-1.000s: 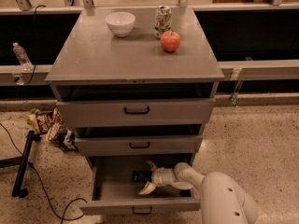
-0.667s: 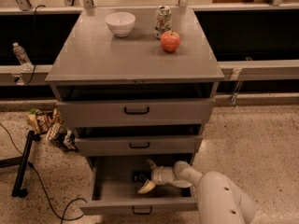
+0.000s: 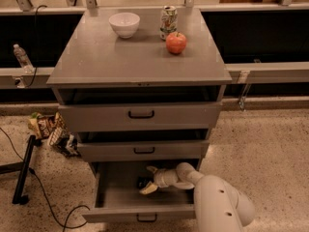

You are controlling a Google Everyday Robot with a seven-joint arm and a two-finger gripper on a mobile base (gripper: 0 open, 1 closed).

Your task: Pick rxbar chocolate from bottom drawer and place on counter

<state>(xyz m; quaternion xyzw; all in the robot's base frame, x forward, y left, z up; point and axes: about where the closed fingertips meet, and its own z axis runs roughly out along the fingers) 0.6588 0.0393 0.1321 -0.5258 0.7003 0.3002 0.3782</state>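
Observation:
The bottom drawer [image 3: 116, 197] is pulled out, a grey tray with a black handle on its front. The rxbar chocolate [image 3: 143, 181], a small black bar, lies on the drawer floor near the middle. My gripper [image 3: 149, 180] reaches into the drawer from the right. It is open, with one finger behind the bar and one in front of it, so it straddles the bar's right end. The pale arm [image 3: 217, 204] covers the drawer's right front corner. The counter [image 3: 120, 62] is the grey top of the cabinet.
On the counter stand a white bowl [image 3: 124, 24], a can [image 3: 168, 20] and a red apple [image 3: 176, 42]. The top drawer [image 3: 140, 114] and middle drawer [image 3: 145, 150] stick out slightly above my arm. Snack bags [image 3: 50, 129], a black stand leg [image 3: 24, 170] and a cable lie on the floor at left.
The gripper has stayed around the bar in the bottom drawer; the arm has shifted only slightly. The bar has not moved.

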